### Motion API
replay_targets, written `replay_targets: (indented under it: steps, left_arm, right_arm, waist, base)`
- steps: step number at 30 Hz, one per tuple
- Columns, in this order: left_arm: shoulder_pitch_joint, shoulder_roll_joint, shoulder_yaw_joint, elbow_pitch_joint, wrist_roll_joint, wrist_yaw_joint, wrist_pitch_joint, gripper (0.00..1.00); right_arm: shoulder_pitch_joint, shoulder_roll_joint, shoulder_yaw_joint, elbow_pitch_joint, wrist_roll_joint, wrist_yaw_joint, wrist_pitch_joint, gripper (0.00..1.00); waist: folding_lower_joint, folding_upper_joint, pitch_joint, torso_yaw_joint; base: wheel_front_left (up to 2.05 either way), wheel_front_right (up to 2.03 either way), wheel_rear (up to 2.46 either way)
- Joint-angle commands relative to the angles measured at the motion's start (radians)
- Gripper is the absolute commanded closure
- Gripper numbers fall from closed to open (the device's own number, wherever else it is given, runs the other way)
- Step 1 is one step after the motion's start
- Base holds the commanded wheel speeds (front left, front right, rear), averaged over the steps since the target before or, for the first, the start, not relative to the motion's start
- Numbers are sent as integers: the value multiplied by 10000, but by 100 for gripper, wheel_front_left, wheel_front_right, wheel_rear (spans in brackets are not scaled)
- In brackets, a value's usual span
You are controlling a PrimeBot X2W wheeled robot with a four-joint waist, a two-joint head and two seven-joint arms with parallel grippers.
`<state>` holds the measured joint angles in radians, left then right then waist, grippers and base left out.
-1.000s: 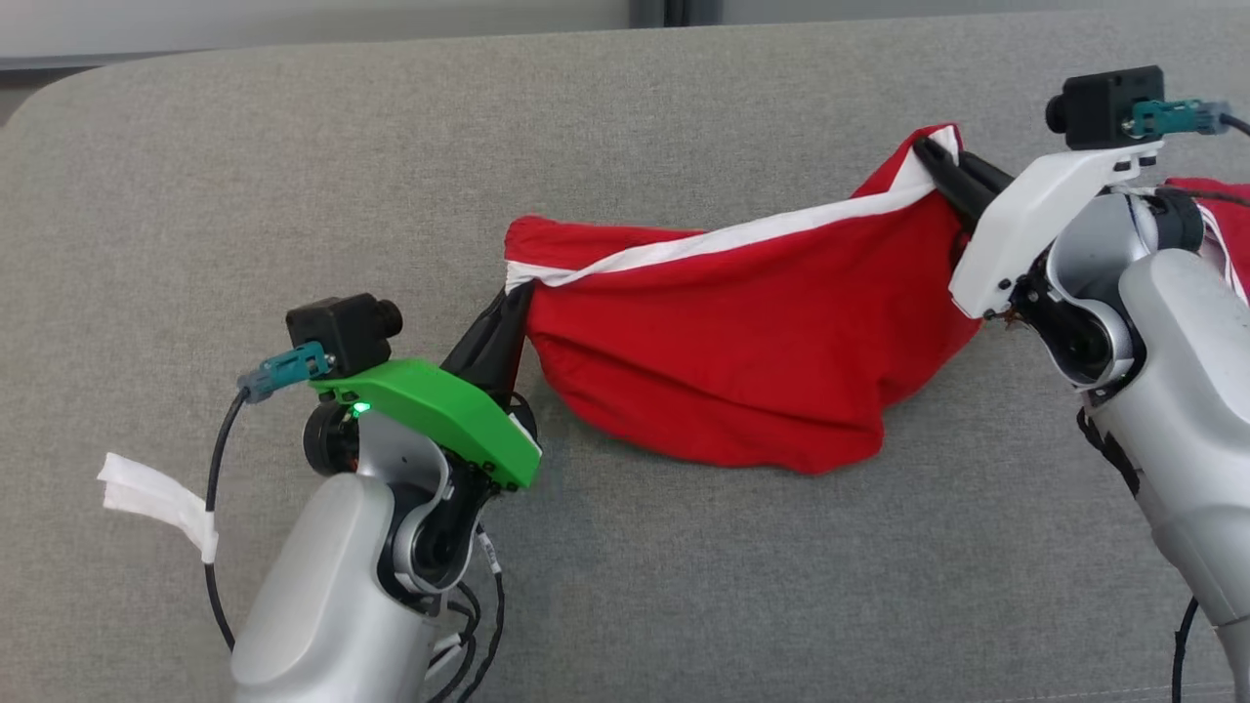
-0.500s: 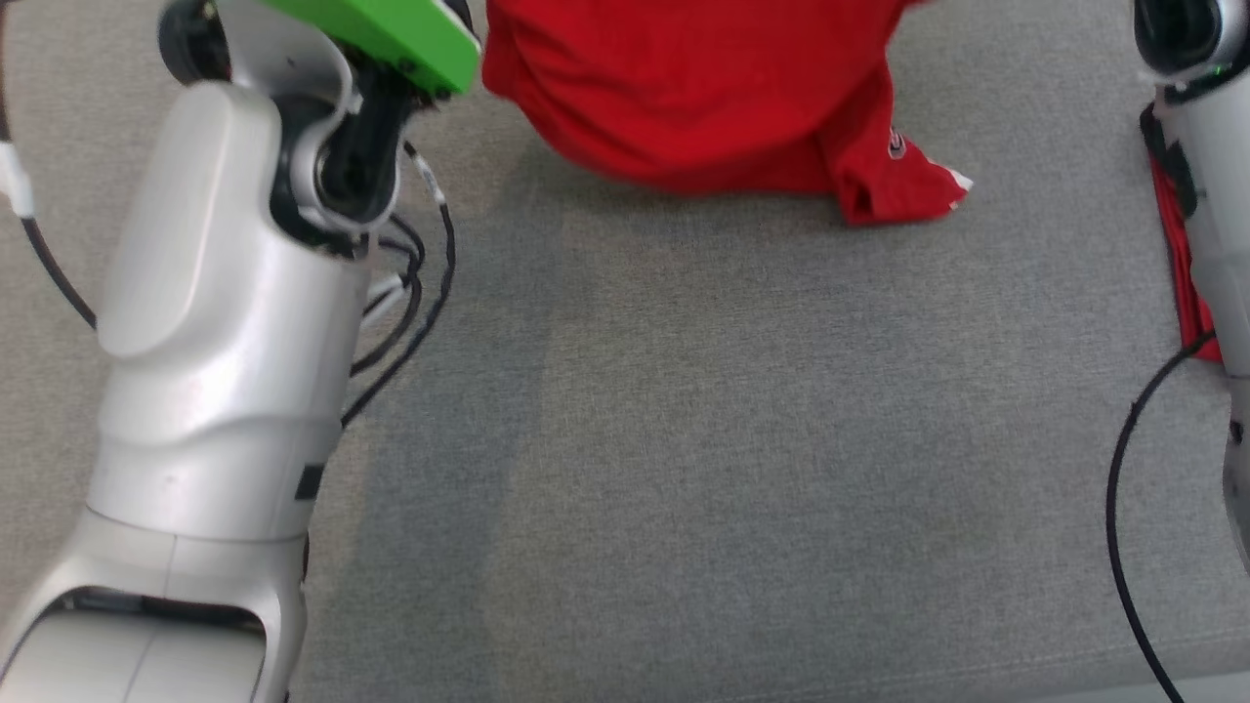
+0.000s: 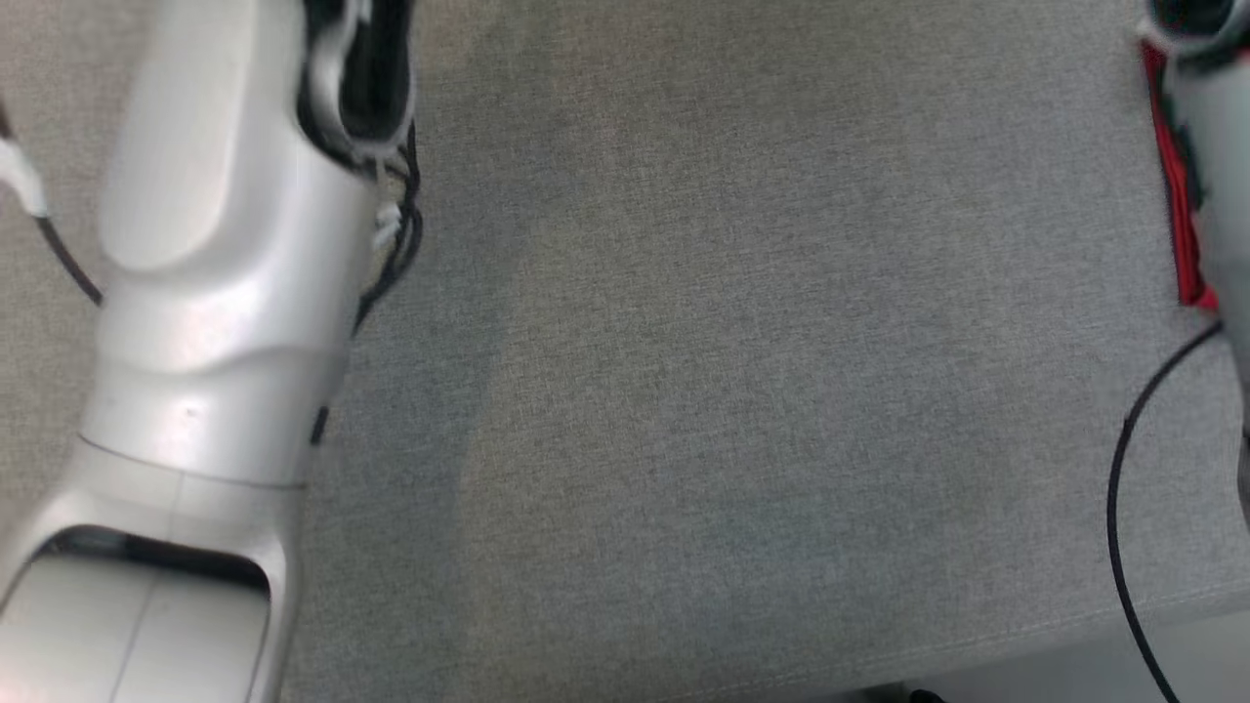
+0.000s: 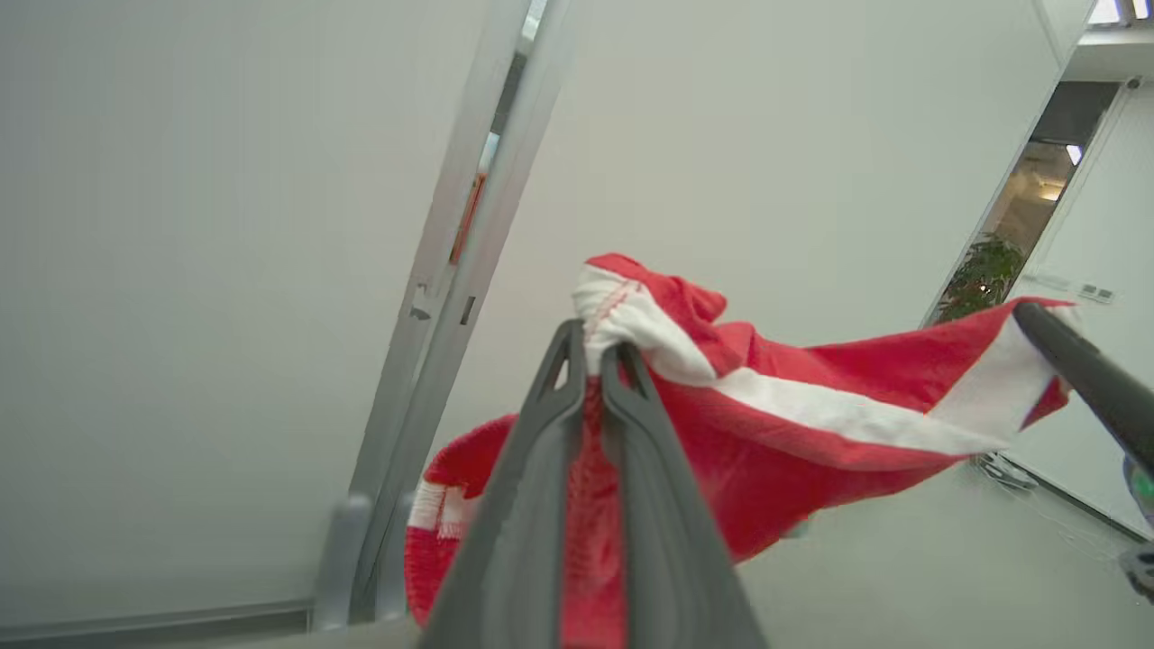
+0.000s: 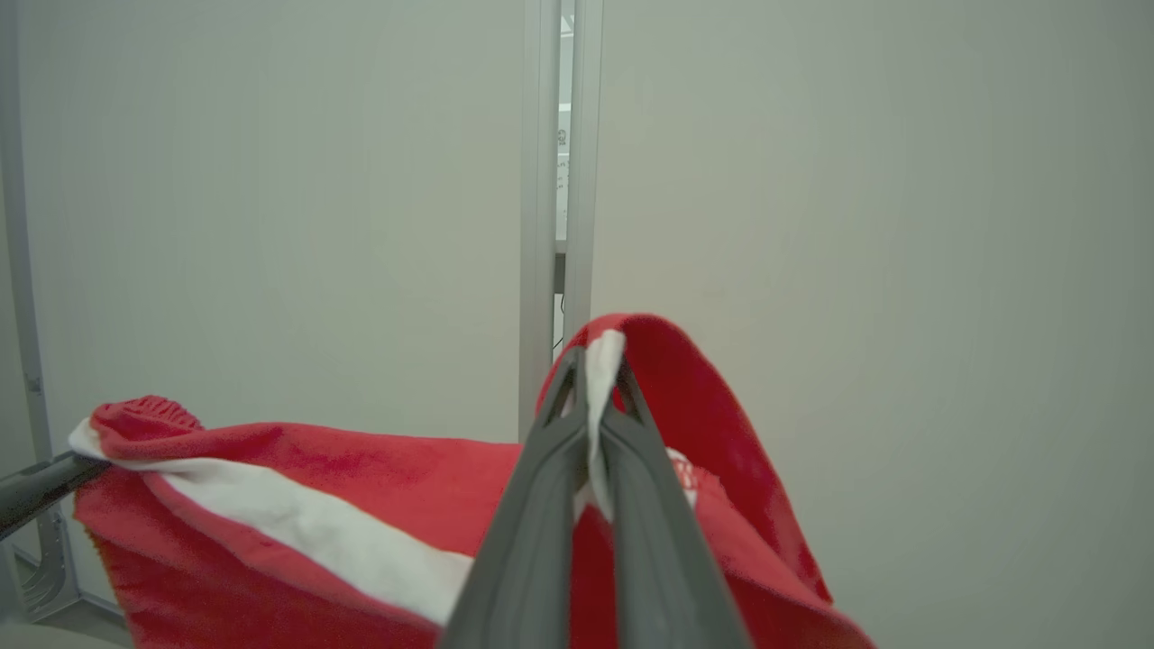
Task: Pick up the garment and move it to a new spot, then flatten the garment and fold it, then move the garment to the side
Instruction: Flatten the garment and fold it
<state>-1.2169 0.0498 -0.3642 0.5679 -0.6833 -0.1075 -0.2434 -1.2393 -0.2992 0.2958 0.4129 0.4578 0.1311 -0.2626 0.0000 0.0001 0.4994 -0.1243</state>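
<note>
Held clear of the grey cushion [image 3: 732, 391]: a red garment [image 4: 811, 424], strung in the air between two end effectors. Below, plenty of bare cushion across the head view, with the front edge [image 3: 977, 649] running along the bottom right. Bounded there by the pale left forearm [image 3: 215, 244] on one side and the right forearm [image 3: 1221, 195] at the far edge, with a black cable [image 3: 1123, 508] looping beside the latter. Against that right forearm, a thin red strip of cloth [image 3: 1182, 225]; unclear whether part of the same piece.

Clamped by the left end effector [image 4: 590, 361] at a bunched, white-edged corner, fingers pressed together with cloth poking out past the tips. Pinched likewise by the right end effector [image 5: 595, 370] at a white hem, fingers together, a red fold arching over the tips. Pulled fairly straight along the top between the two grips, sagging in a loose pouch underneath.

Red cloth with a broad white band along the upper edge and a smaller red-and-white cuff hanging low beside the left fingers. Behind, a plain pale wall [image 4: 225, 270], a metal post [image 5: 550, 225] and a potted plant [image 4: 978, 275] by a doorway [image 4: 1037, 189].
</note>
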Motion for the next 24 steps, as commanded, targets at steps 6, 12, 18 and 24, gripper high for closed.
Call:
replay_targets:
  steps: [6,12,18,24]
  left_arm:
    - [2919,215,-690,115,696,-198,-235,100]
    - [5595,498,-305,-949,1226,-223,-225,100]
    - [7741,807,-75,-1582,1727,-222,-225,100]
    - [9514,1235,-464,-1650,2087,-131,-162,100]
  right_arm:
    - [3400,-976,1679,-156,1642,-10,275,100]
    - [6269,-1701,1741,-971,2598,-10,1125,100]
    - [8742,-2191,1197,-2317,2823,-13,2874,100]
    - [10790,-2262,544,-3984,2420,-15,4731,100]
  waist:
    - [0,-1,-330,363]
    - [0,-1,-1095,388]
    - [0,-1,-2125,299]
    - [0,-1,-2969,100]
  base:
    - [0,0,0]
    - [0,0,0]
    - [0,0,0]
    - [0,0,0]
